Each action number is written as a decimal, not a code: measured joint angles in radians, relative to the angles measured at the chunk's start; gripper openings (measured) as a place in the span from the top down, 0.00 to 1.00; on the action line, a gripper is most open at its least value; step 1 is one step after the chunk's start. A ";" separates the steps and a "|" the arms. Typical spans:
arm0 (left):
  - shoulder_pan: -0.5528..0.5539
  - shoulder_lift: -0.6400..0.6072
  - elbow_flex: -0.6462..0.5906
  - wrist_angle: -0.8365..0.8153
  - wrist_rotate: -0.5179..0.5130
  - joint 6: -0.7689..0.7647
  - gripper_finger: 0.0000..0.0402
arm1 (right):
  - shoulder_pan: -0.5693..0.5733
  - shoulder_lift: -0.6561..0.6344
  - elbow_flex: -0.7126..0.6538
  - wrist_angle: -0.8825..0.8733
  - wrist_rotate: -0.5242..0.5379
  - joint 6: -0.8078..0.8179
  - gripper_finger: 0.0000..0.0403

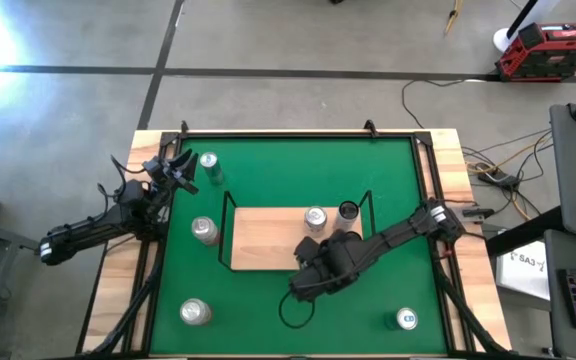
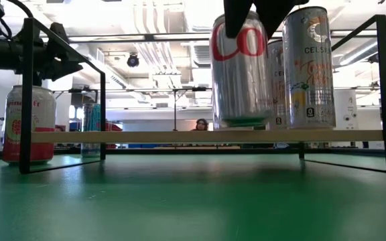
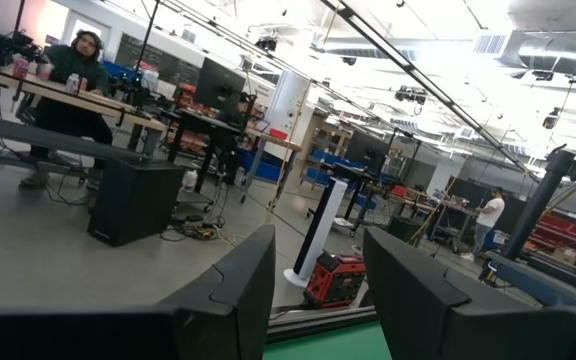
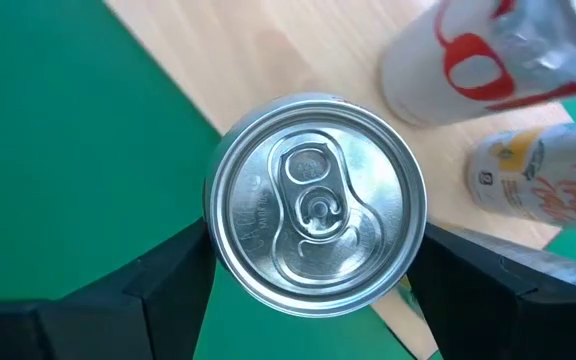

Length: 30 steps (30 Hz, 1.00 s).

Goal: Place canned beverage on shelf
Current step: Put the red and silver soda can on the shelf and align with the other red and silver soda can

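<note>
The right gripper (image 4: pixel 313 275) is over the shelf (image 1: pixel 268 245), with a finger on each side of a silver can (image 4: pixel 315 231). It may be touching the can or just letting go; that is hard to tell. The can stands near two other cans (image 2: pixel 300 67). The left gripper (image 1: pixel 180 168) waits, clenched, by the table's edge.

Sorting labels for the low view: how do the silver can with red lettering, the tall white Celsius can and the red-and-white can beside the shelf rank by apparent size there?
1. Silver can with red lettering and tall white Celsius can: look about alike, so unranked; nearness may differ.
2. Red-and-white can: smallest, and partly behind a black shelf post.
</note>
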 joint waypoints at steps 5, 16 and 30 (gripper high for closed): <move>0.000 0.000 0.000 0.000 0.000 0.000 0.66 | -0.002 0.000 -0.001 -0.013 0.001 0.047 0.30; 0.000 0.000 0.000 0.000 0.000 0.000 0.66 | -0.014 0.000 -0.002 -0.032 0.029 0.053 0.29; 0.000 0.000 0.000 0.000 0.000 0.000 0.66 | -0.027 0.000 -0.002 -0.035 0.056 0.055 0.24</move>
